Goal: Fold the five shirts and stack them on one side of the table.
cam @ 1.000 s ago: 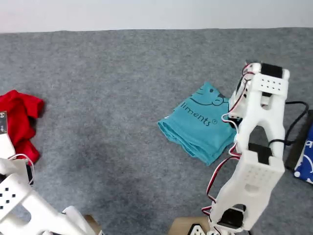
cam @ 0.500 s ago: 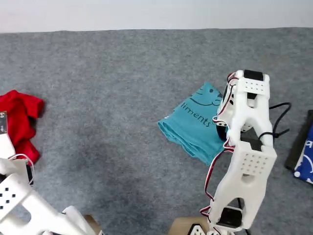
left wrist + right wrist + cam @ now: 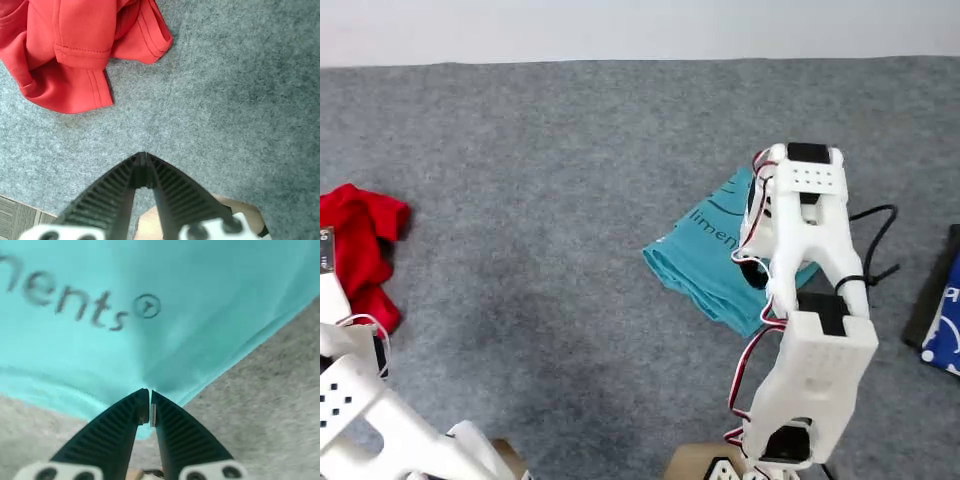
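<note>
1. teal shirt (image 3: 700, 265) lies folded into a rough rectangle on the grey table (image 3: 550, 180), right of centre and partly under the right arm. a red shirt (image 3: 360, 245) sits crumpled at the left edge, well apart.
2. right gripper (image 3: 146, 392) hangs over the teal shirt with its jaws closed together and its tips down at the cloth near one edge. the fabric puckers there, but i cannot tell whether any of it is pinched.
3. left gripper (image 3: 145, 156) has its jaws closed on nothing, over bare table near the red shirt.
4. the shirt looks light, soft and limp. it will likely sag from any single hold, and its layers will slide over each other.
5. a pinch on the top layer alone would probably peel the fold open. the better hold is at a folded edge or corner, with the jaws opened first and closed through all layers.
</note>
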### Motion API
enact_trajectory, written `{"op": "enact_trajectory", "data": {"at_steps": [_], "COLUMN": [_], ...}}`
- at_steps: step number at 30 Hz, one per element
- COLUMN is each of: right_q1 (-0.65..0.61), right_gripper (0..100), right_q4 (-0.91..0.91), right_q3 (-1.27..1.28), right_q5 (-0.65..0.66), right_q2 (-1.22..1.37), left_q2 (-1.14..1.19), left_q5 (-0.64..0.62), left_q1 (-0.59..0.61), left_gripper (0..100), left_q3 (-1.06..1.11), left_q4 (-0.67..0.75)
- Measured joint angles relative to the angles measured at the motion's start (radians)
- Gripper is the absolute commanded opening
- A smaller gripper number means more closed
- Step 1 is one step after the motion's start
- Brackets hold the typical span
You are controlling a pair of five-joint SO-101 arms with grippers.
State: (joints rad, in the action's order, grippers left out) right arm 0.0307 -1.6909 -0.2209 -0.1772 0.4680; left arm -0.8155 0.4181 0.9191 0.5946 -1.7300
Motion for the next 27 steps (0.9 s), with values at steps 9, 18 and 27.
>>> {"op": "enact_trajectory", "data": {"at_steps": [9, 18, 27], "right_q1": [-0.051, -0.054, -0.061], "right_gripper": [3.7, 51.1, 51.5], "right_q4": [0.023, 0.025, 0.068], "right_q3": [-0.130, -0.183, -0.183], "right_q5": [-0.275, -0.454, -0.526], "right_q2": [-0.002, -0.002, 0.094], "left_q2": [0.000, 0.000, 0.000], "left_q5": [0.000, 0.000, 0.000], "left_q1": [0.000, 0.000, 0.000], "left_gripper": [0, 0, 0], "left_q3": [0.000, 0.000, 0.000], "left_q4": [0.000, 0.000, 0.000]}}
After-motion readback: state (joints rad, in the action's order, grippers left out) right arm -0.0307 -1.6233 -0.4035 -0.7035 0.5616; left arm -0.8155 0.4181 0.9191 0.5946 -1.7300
